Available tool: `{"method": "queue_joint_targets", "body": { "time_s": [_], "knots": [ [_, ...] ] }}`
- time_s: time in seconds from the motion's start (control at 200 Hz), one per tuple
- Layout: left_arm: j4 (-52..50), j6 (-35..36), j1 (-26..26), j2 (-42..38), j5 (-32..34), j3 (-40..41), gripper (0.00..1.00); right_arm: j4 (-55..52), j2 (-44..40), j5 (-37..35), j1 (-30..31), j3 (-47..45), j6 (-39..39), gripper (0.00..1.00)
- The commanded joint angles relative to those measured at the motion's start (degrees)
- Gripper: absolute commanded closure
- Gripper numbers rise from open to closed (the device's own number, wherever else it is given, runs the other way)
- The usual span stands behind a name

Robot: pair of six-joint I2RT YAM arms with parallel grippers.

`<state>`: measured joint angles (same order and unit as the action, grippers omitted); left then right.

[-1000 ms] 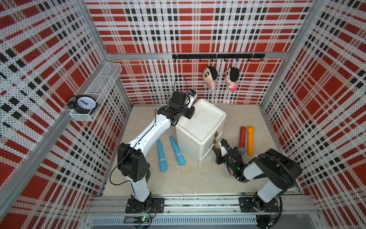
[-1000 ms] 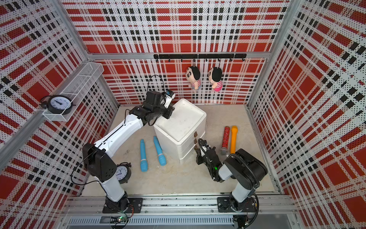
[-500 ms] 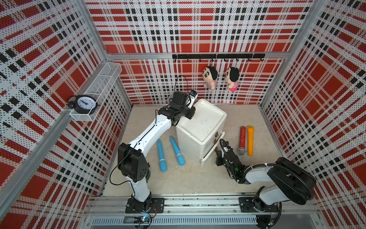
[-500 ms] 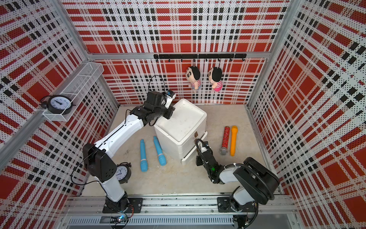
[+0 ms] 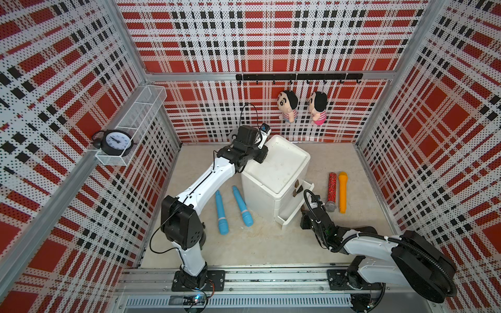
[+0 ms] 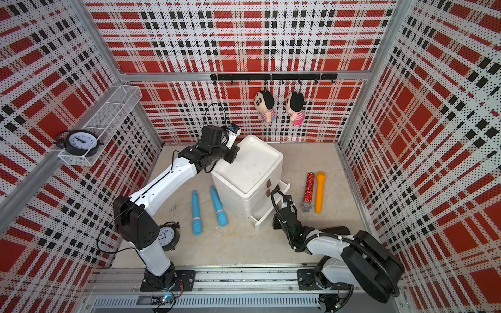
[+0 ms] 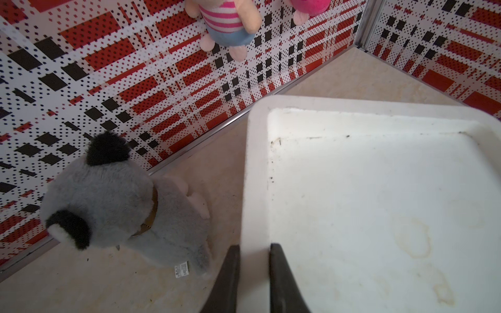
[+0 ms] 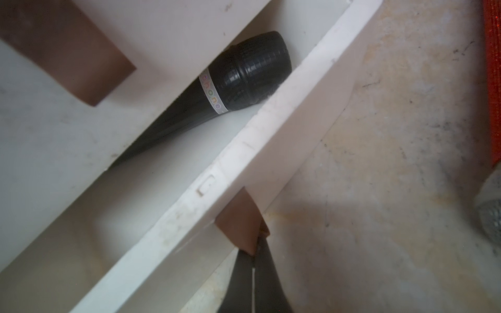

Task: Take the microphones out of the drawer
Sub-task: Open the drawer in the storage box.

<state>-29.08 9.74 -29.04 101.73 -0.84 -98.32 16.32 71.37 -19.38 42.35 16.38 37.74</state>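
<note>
Your right gripper [image 8: 254, 245] is pinched tight on the drawer [image 8: 271, 135] handle [image 8: 238, 225]; your left gripper [image 7: 253, 252] clamps the cabinet [image 7: 256, 176] rim. The mic [image 8: 238, 81] lies inside the drawer.

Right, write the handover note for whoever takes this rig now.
Left pincer: shut on the white cabinet's top rim, bracing it.
Right pincer: shut on the bottom drawer's brown handle.
Black microphone: lying inside the drawer, partly hidden under the cabinet front.
Done: drawer partly open.
Left: open it further if needed, release the handle, lift the microphone out.
</note>
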Motion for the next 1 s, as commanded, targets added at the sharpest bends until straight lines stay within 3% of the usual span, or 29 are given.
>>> {"method": "queue_joint_targets", "body": {
  "time_s": [0.0, 0.386, 0.992],
  "knots": [
    [-1.93, 0.50, -0.06, 0.14, 6.85, 2.16, 0.93, -9.77, -0.80, 1.05, 0.64, 0.23, 3.74, 1.00],
    [0.39, -0.43, -0.58, 0.15, 12.05, 1.51, 0.93, -21.58, -10.01, -0.17, 0.97, 0.26, 8.62, 1.00],
    [1.25, -0.37, -0.64, -1.10, 13.54, 2.85, 0.93, -34.26, -24.28, -6.28, 1.36, -0.62, 11.56, 1.00]
  ]
}}
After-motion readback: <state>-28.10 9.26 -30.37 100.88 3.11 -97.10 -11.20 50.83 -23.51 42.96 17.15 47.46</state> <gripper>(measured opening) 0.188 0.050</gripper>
